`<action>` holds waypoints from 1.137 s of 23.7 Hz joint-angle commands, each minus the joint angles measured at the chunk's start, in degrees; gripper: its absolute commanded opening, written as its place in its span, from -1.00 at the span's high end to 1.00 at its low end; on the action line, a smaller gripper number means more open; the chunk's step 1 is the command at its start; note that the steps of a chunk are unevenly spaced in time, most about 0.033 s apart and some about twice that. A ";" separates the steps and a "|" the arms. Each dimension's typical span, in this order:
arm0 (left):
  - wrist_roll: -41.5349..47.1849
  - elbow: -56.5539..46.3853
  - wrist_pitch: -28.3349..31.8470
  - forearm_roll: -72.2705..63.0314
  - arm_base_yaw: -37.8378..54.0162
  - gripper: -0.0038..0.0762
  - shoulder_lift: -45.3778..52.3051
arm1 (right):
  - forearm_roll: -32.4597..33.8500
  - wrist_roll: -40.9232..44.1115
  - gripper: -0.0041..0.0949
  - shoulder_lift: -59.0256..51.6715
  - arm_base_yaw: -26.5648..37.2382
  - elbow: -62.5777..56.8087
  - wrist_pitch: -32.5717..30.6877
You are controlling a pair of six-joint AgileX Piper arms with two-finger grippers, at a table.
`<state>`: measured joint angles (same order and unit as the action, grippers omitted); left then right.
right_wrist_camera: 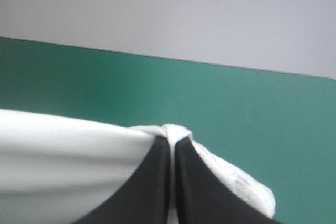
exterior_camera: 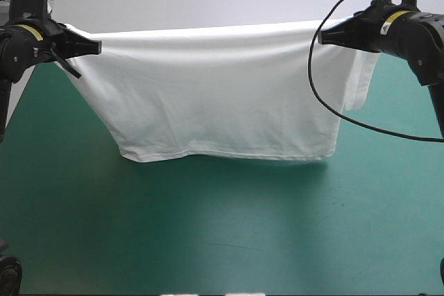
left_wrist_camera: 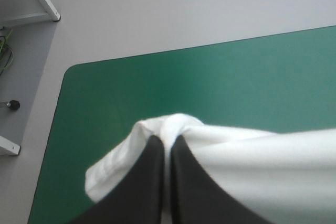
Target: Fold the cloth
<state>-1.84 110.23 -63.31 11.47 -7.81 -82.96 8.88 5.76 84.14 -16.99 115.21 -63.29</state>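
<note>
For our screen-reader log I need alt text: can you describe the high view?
A white T-shirt hangs stretched wide above the table, with the left pincer and the right pincer each shut on one upper corner. Its lower hem hangs level, close to the teal-green table cover, and casts a shadow there.

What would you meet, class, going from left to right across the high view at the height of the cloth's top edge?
left gripper, shut on one upper corner → T-shirt, hanging spread between the two → right gripper, shut on the other upper corner
</note>
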 commanded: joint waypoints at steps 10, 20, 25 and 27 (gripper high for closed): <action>-0.95 20.69 14.98 0.86 0.07 0.93 -14.88 | 6.54 2.04 0.95 9.00 1.22 3.02 40.84; -2.59 37.09 6.47 0.02 0.07 0.93 -27.21 | 5.34 3.41 0.95 17.58 5.73 11.87 23.53; -2.86 37.09 -6.59 -2.67 0.07 0.93 -36.73 | 1.32 2.32 0.95 24.47 6.64 6.50 12.98; -3.24 36.46 -10.25 -2.62 0.07 0.93 -37.33 | -1.08 0.12 0.95 23.88 6.64 2.83 11.07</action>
<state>-4.75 145.38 -72.05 7.86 -7.81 -124.25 8.14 7.85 112.47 -10.97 118.65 -53.75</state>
